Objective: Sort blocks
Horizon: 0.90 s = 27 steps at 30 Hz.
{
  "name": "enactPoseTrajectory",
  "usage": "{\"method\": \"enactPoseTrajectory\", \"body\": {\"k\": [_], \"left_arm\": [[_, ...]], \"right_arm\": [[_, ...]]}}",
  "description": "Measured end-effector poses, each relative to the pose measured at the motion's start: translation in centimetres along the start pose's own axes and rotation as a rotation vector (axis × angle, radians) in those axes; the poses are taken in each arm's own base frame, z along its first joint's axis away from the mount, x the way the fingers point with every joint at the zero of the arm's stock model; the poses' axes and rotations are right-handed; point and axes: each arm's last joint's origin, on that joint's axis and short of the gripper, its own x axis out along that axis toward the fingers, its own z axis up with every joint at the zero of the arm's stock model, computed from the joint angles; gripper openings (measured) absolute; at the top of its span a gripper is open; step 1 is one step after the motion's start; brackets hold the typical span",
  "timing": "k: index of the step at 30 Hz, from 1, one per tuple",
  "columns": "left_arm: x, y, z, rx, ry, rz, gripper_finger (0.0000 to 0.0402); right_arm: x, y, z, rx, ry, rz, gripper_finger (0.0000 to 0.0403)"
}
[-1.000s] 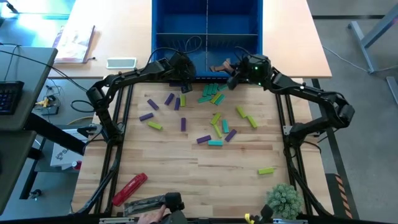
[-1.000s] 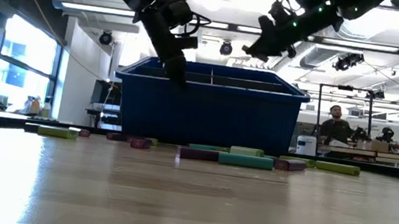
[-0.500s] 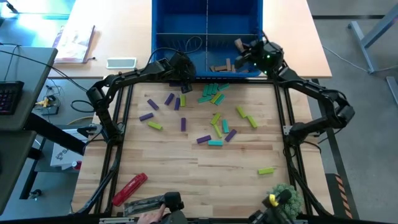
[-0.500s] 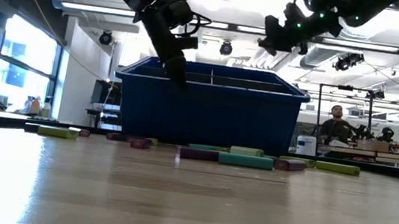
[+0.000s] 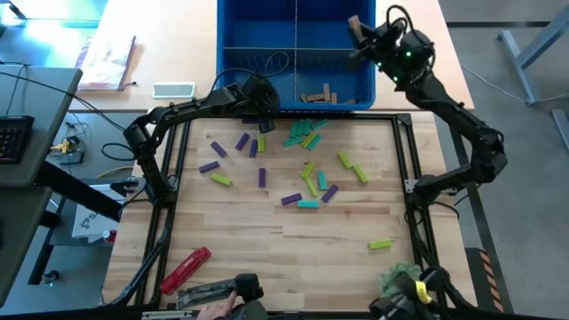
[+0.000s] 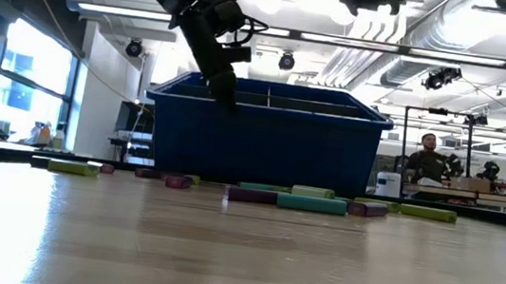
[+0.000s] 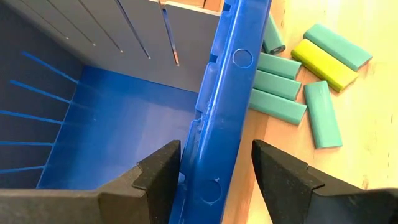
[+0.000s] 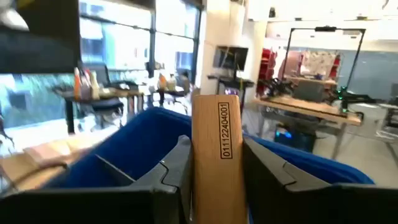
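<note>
The high view looks straight down on the wooden table (image 5: 293, 240) with the blue bin (image 5: 295, 49) at its far edge, while the low view sits at table-top height well back from the bin (image 6: 263, 134), facing it level with the room beyond. The left wrist view looks down close onto the bin's near wall (image 7: 224, 106), straddling it. The right wrist view looks level across the bin (image 8: 124, 149) from above; all four views share the bin.
</note>
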Motion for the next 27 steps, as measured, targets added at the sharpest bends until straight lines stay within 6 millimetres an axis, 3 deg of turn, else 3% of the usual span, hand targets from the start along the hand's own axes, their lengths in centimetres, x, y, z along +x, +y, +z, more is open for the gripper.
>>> {"method": "enactPoseTrajectory", "body": {"k": [4, 10, 13, 17, 22, 27], "left_arm": [[0.0, 0.0, 0.0, -0.001, -0.005, 0.003, 0.018], [0.0, 0.0, 0.1, -0.003, -0.01, 0.004, 0.018], [0.0, 0.0, 0.1, -0.003, -0.011, 0.003, 0.018], [0.0, 0.0, 0.1, -0.003, -0.012, 0.002, 0.018], [0.0, 0.1, 0.1, -0.003, -0.014, 0.003, 0.018], [0.0, 0.1, 0.1, -0.004, -0.015, 0.003, 0.018]], "right_arm": [[1.2, -0.4, -2.5, -0.008, 0.13, -0.005, 0.0088], [4.4, 0.1, -9.2, -0.011, 0.329, -0.005, 0.009], [5.6, 0.5, -12.1, -0.029, 0.437, 0.01, 0.0112], [6.1, 0.8, -14.3, 0.054, 0.545, -0.003, 0.0152], [5.1, 0.7, -13.7, 0.127, 0.586, -0.011, 0.02], [2.8, 0.5, -9.6, 0.223, 0.484, 0.041, 0.0219]]}}
